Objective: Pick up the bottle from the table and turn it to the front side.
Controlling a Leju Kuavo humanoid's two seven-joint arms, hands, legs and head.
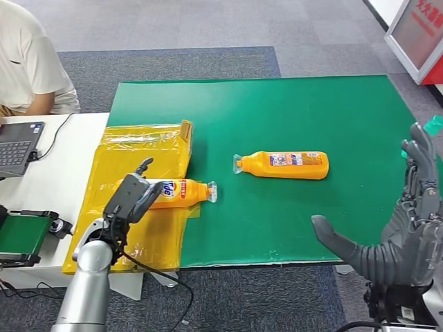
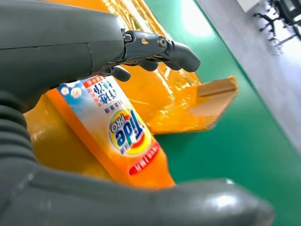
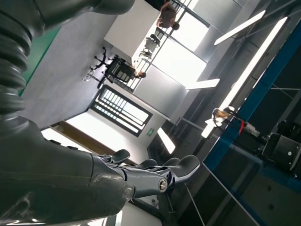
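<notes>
Framing the bottle (image 2: 124, 136), left wrist view reveals its Tide label.

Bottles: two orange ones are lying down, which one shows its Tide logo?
The bottle on the yellow plastic sheet, under the left hand. The bottle on the green mat shows a small-print label instead.

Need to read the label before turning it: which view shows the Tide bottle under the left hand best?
The left wrist view: the Tide bottle is close, its logo readable, between the left hand's fingers and thumb. The head view shows the whole bottle small on yellow plastic. The right wrist view faces the ceiling.
</notes>
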